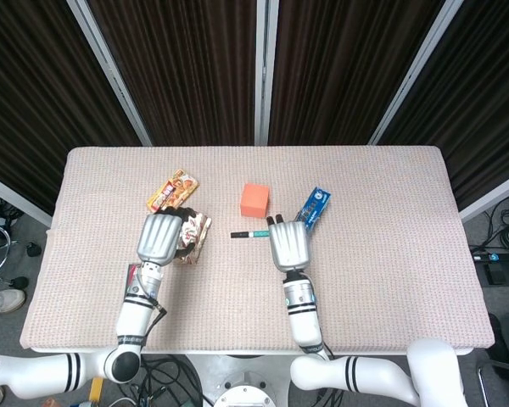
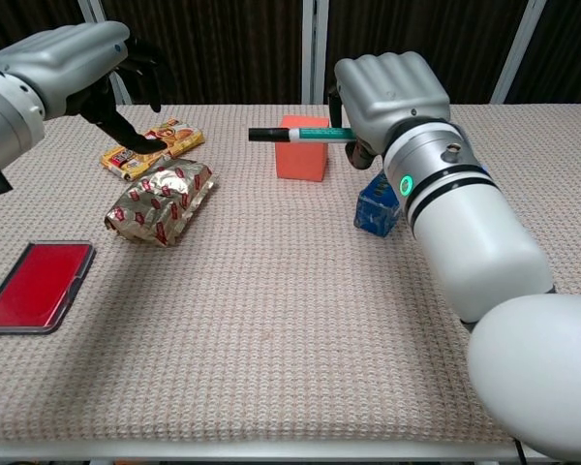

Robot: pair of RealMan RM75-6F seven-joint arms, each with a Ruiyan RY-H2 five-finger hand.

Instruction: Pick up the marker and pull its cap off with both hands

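our left hand [image 2: 82,63] hangs released, fingers apart, above the snack packets. we grip the green marker with its black cap [image 2: 300,134] in our right hand [image 2: 387,92]; its long axis runs sideways, cap end toward the left hand.

My head view looks straight down from high up, taking in the whole table [image 1: 390,280] and curtains behind. My chest view sits low at the near edge, facing across the table [image 2: 271,368], much closer. Both share the tabletop's middle.
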